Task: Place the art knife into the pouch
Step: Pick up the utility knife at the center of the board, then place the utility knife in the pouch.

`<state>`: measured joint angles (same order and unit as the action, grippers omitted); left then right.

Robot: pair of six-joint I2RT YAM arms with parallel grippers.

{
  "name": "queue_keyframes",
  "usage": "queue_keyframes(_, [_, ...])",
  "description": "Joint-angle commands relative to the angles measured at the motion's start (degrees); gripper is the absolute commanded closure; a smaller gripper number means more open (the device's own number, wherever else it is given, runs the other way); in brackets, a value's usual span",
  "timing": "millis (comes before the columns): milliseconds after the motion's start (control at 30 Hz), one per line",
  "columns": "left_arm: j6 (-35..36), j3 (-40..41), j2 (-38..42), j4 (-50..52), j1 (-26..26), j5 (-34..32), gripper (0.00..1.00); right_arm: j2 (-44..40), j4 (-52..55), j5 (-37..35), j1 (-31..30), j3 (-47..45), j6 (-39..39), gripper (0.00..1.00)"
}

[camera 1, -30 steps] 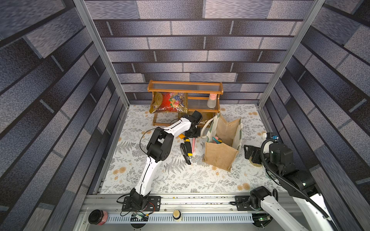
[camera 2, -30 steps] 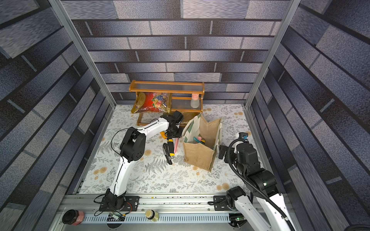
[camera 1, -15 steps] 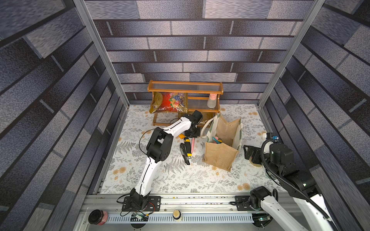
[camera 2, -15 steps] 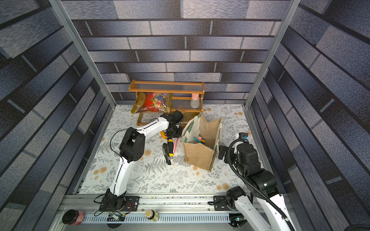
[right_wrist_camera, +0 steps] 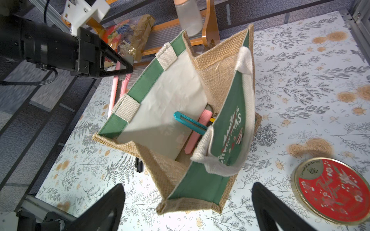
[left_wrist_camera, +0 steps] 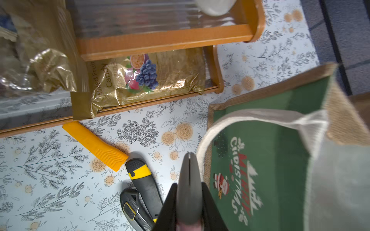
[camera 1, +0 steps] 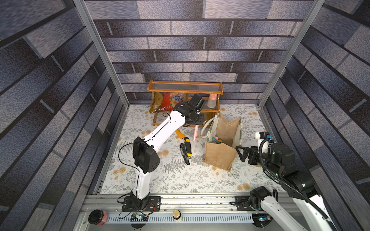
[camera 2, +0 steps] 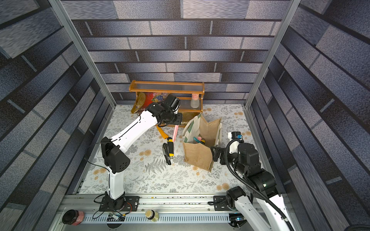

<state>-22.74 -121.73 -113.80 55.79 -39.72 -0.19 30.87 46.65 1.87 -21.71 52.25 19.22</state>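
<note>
My left gripper is shut on a pink art knife that hangs handle down, just left of the pouch. In the left wrist view the knife's grey end pokes out between the fingers. The pouch stands open on the table, burlap with green panels. A teal knife and another pink one lie inside it. My right gripper is open, low by the pouch's right corner, touching nothing.
An orange knife and two black-and-yellow utility knives lie left of the pouch. Behind them stands a wooden shelf holding gold-red snack bags and a bottle. A round red tin sits near my right gripper.
</note>
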Motion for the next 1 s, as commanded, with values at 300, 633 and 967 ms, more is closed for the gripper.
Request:
queue_keyframes(300, [6.3, -20.1, -2.3, 8.1, -8.5, -3.0, 0.84, -3.6, -1.9, 1.3, 0.3, -2.8, -0.3, 0.0])
queue_keyframes(633, [10.8, -37.1, -12.2, 8.7, -12.3, -3.9, 0.84, -6.6, 0.6, -1.1, 0.3, -3.8, -0.5, 0.0])
queue_keyframes(967, [9.9, -37.2, -17.1, 6.6, -12.5, -2.1, 0.82, -8.3, 2.3, -2.0, 0.3, -4.2, -0.5, 0.0])
